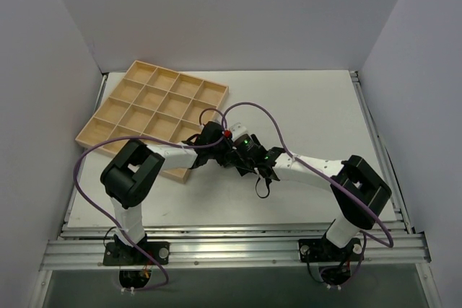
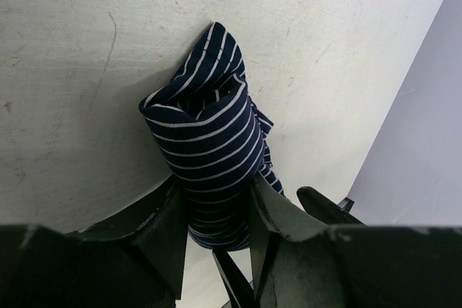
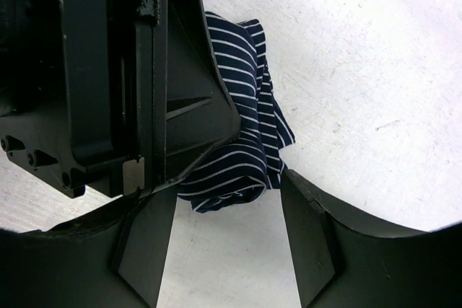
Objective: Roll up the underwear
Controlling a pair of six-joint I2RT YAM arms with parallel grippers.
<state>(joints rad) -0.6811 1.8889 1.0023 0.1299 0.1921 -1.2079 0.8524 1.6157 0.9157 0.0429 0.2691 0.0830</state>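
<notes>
The underwear is a dark navy bundle with thin white stripes, rolled into a tight tube that rests on the white table. My left gripper is shut on its lower end, one finger on each side. In the right wrist view the roll lies pressed against the left gripper's black body. My right gripper is open, its jaws wide apart, on either side of the roll's end and not touching it. In the top view both grippers meet at the table's middle and hide the cloth. No reddish waistband shows.
A wooden tray with several empty cells lies at the back left, its near corner close to the left arm's wrist. A purple cable loops over both arms. Grey walls stand on three sides.
</notes>
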